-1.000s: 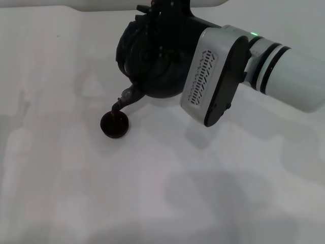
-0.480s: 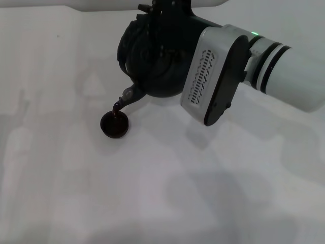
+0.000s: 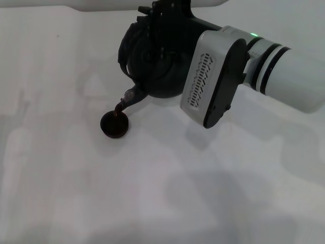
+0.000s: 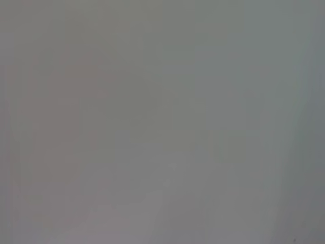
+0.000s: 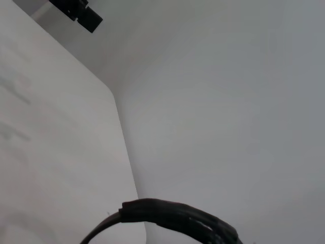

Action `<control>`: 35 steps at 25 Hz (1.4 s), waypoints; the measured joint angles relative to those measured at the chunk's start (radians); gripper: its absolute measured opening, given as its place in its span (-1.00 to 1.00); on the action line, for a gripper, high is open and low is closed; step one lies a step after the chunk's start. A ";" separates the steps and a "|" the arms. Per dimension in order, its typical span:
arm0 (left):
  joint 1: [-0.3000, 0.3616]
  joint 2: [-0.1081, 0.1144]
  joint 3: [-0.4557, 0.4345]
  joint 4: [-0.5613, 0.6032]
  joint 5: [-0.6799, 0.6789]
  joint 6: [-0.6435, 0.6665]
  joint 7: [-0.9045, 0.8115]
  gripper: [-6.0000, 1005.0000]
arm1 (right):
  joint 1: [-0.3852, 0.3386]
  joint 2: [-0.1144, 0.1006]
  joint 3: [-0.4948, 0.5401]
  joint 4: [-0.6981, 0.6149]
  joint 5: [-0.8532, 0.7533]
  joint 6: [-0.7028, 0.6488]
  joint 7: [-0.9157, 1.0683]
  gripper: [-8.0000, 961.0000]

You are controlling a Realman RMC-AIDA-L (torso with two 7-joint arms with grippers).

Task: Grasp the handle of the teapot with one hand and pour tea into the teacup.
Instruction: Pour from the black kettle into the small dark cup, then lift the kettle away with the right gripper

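At the upper centre of the head view, the teapot [image 3: 152, 61] is held tilted above the white tabletop [image 3: 76, 193], its spout [image 3: 129, 97] angled down toward 7 o'clock. A dark stream is seen running from the spout tip into the teacup [image 3: 115, 124], which stands on the tabletop just below the spout, at about 7 o'clock from the pot body. The handle [image 3: 133, 48] is seen as a thick ribbed arc along the pot's 9 o'clock side; a stretch of it also shows in the right wrist view [image 5: 172, 216]. The right end effector [image 3: 165, 12] is placed at the pot's 12 o'clock edge, where the handle is reached; whether its fingers are pressed onto the handle cannot be told, since the dark parts merge there. Much of the pot's 3 o'clock side is covered by the white and black wrist housing [image 3: 210, 76] of the right arm. Nothing else is seen on the tabletop near the cup. Part of the left end effector is shown at the top left of the right wrist view.
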 joint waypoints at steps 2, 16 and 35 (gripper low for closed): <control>0.000 0.000 0.000 0.000 0.000 0.000 0.000 0.74 | 0.000 0.000 -0.001 0.000 0.000 0.000 0.000 -0.78; -0.002 0.000 0.000 0.002 0.000 0.000 0.000 0.74 | -0.002 0.000 -0.012 -0.016 -0.035 -0.021 0.002 -0.78; -0.002 0.001 0.000 0.003 0.000 0.000 0.000 0.74 | -0.013 0.000 0.012 0.061 0.178 0.076 0.006 -0.78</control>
